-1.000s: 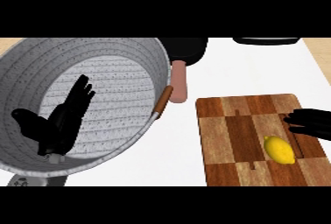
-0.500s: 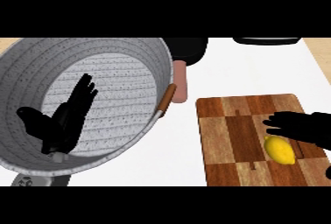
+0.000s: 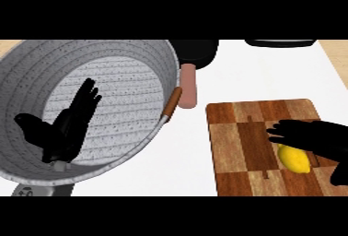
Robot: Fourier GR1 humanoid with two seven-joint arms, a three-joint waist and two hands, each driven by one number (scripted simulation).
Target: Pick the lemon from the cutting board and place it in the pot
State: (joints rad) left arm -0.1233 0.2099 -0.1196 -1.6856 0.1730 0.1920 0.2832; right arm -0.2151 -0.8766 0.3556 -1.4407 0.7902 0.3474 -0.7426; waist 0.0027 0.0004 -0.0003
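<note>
While the lemon (image 3: 294, 159) lies on the right part of the cutting board (image 3: 241, 138), not lifted, we judge the step in hand to be the grasp. The right hand (image 3: 309, 138) hangs over the lemon's upper end with its fingers spread and fairly straight and its thumb apart at lower right, so it is wide and holds nothing. To do this well, we'd bring the palm lower and put the fingers on one side and the thumb on the other, across the lemon's narrow girth. It looks rounded and likely to roll off the board if nudged. After closing, we'd lift straight up, since the pot (image 3: 129, 69) at left looks tall-walled. Then we'd carry it left over the table (image 3: 190, 166), clear of the pot's handle (image 3: 173, 103), and release low inside. The left hand (image 3: 68, 131) rests open, fingers up, in front of the pot's mouth. We can't tell if it is inside, so we'd drop the lemon clear of it.
</note>
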